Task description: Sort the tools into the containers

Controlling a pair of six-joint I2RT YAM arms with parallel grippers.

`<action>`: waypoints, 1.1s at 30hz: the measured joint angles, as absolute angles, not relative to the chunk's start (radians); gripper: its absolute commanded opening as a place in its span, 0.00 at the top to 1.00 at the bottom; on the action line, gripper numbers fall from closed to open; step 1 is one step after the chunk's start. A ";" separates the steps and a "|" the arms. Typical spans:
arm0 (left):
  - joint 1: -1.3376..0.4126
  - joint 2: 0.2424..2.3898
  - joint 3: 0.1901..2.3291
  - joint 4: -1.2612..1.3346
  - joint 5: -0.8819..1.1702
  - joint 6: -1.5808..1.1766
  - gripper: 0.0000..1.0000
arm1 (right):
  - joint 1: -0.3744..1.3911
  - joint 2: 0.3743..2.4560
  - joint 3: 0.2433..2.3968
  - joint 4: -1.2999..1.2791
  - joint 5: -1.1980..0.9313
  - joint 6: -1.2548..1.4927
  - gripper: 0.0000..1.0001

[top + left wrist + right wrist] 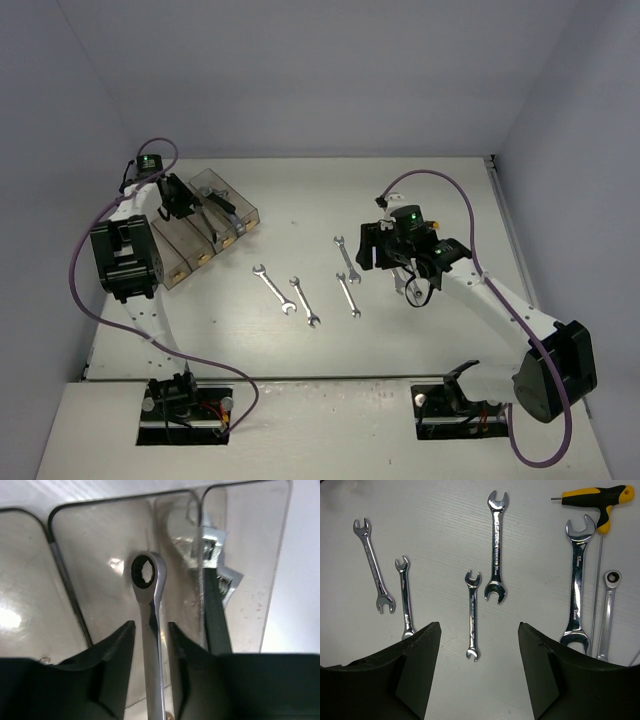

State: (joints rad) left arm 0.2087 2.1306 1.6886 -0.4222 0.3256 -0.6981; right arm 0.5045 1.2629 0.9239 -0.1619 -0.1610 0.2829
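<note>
The containers (205, 232), a row of clear smoky bins, lie at the far left. My left gripper (179, 198) hovers over them. In the left wrist view its fingers (151, 625) stand slightly apart, open, with a thin gap on each side of a silver ratcheting wrench (149, 580) that reaches down into one bin (70, 587). A black-handled tool (216, 612) lies in the neighbouring bin. My right gripper (479, 625) is open above the table, with a small open-end wrench (472, 614) below it between the fingers. A longer wrench (496, 545) lies just beyond.
Two more small wrenches (374, 565) (406, 597) lie to the left. On the right are a big wrench (577, 580), a ratcheting wrench (607, 615) and a yellow-black T-handle hex key (597, 500). From above, loose wrenches (304, 300) lie mid-table.
</note>
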 measured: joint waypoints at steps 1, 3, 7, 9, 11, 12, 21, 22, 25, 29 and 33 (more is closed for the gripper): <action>0.208 2.130 1.689 -0.410 0.327 -0.698 0.65 | 0.505 1.263 0.923 -0.165 -0.156 0.284 0.39; 0.208 2.130 1.689 -0.393 0.332 -0.703 0.53 | 0.505 1.263 0.923 -0.171 -0.144 0.286 0.39; 0.206 2.117 1.688 -0.372 0.340 -0.714 0.41 | 0.504 1.263 0.923 -0.181 -0.110 0.290 0.39; 0.206 2.098 1.687 -0.379 0.338 -0.714 0.38 | 0.502 1.263 0.923 -0.184 -0.089 0.292 0.39; 0.206 2.069 1.686 -0.394 0.338 -0.714 0.37 | 0.497 1.263 0.923 -0.187 -0.067 0.296 0.39; 0.206 2.051 1.686 -0.403 0.338 -0.714 0.36 | 0.493 1.263 0.923 -0.189 -0.047 0.298 0.40; 0.134 1.684 1.619 -0.489 0.303 -0.664 0.30 | 0.414 1.306 0.924 -0.194 0.060 0.313 0.43; 0.101 1.625 1.598 -0.501 0.281 -0.647 0.30 | 0.405 1.333 0.924 -0.192 0.063 0.312 0.43; -0.037 1.470 1.523 -0.527 0.231 -0.590 0.28 | 0.388 1.421 0.925 -0.194 0.065 0.307 0.45; -0.220 1.316 1.398 -0.556 0.179 -0.519 0.27 | 0.369 1.507 0.925 -0.199 0.064 0.307 0.55; -0.325 1.176 1.240 -0.613 0.110 -0.479 0.27 | 0.326 1.545 0.925 -0.199 0.070 0.305 0.60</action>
